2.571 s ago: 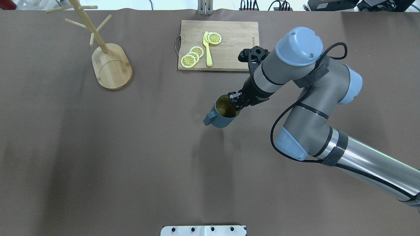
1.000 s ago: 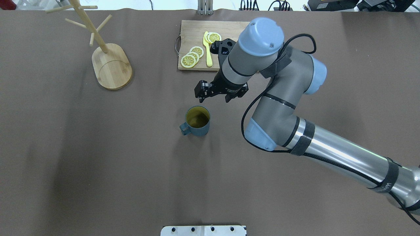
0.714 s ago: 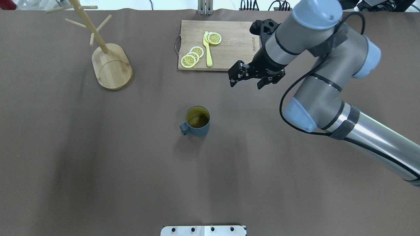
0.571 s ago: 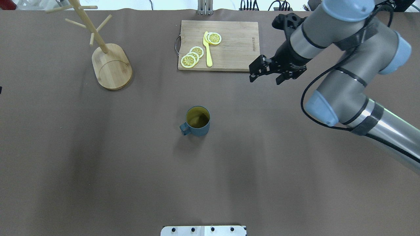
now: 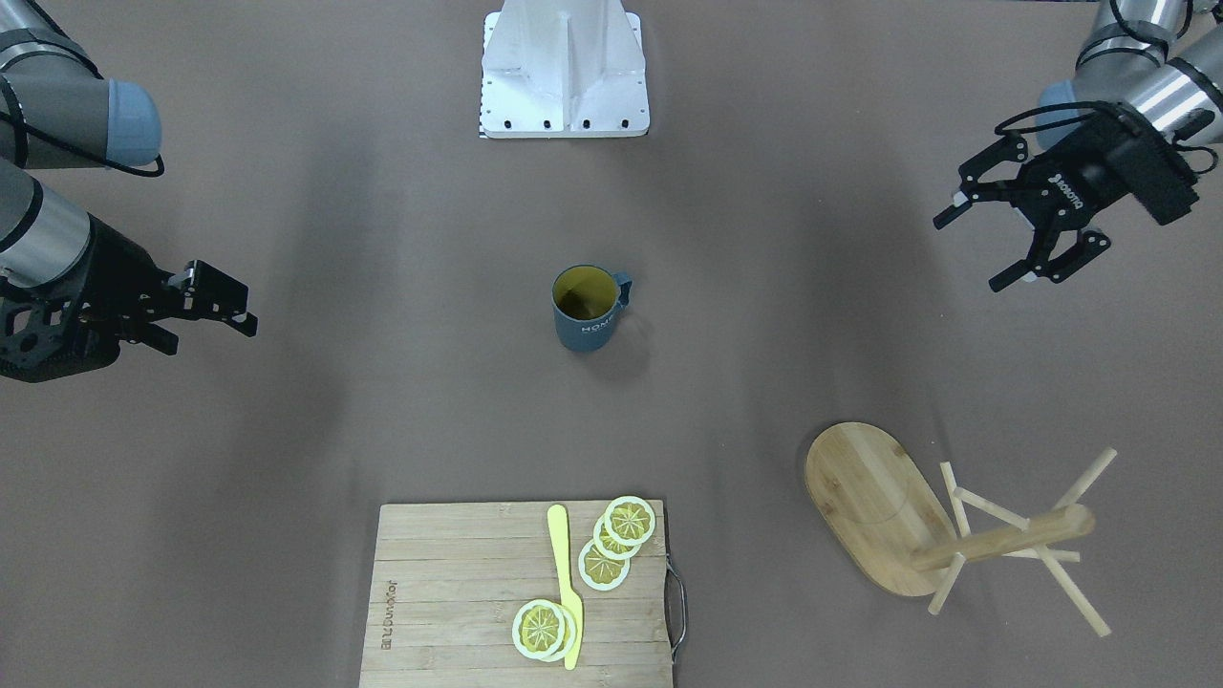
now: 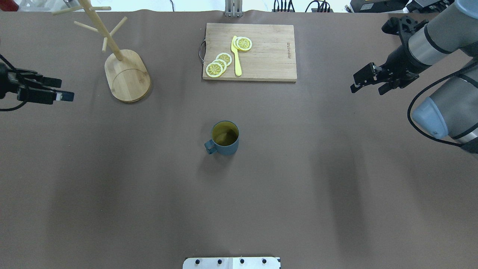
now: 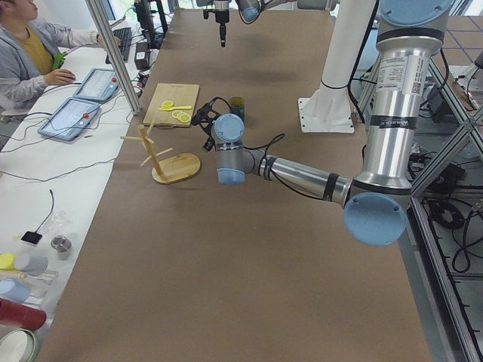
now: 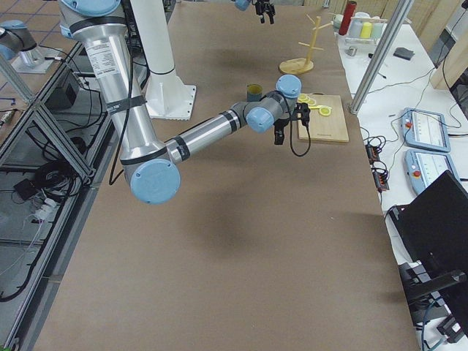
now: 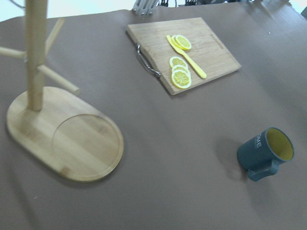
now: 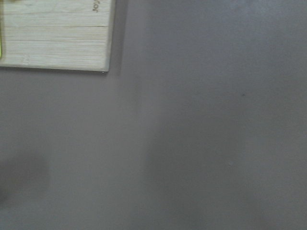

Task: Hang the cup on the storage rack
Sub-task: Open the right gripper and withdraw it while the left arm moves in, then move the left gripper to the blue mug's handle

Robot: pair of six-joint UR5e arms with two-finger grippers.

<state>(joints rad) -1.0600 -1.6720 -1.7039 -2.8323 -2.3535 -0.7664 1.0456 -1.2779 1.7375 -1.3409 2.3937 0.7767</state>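
Observation:
The slate-blue cup (image 6: pixel 224 138) stands upright and alone at the table's middle, with its handle toward the robot's left. It also shows in the front view (image 5: pixel 585 308) and the left wrist view (image 9: pixel 265 153). The bamboo storage rack (image 6: pixel 127 75) stands at the far left with bare pegs; it also shows in the front view (image 5: pixel 879 506) and the left wrist view (image 9: pixel 64 139). My left gripper (image 6: pixel 67 89) is open and empty at the left edge, short of the rack. My right gripper (image 6: pixel 366 90) is open and empty, far right of the cup.
A wooden cutting board (image 6: pixel 261 56) with lemon slices (image 6: pixel 218 64) and a yellow knife (image 6: pixel 236 56) lies at the far middle. The robot's white base plate (image 6: pixel 231 262) sits at the near edge. An operator sits beyond the table in the left side view.
My right gripper set the cup down at the table's middle, opened and drew back to the right. My left gripper has come in from the left edge.

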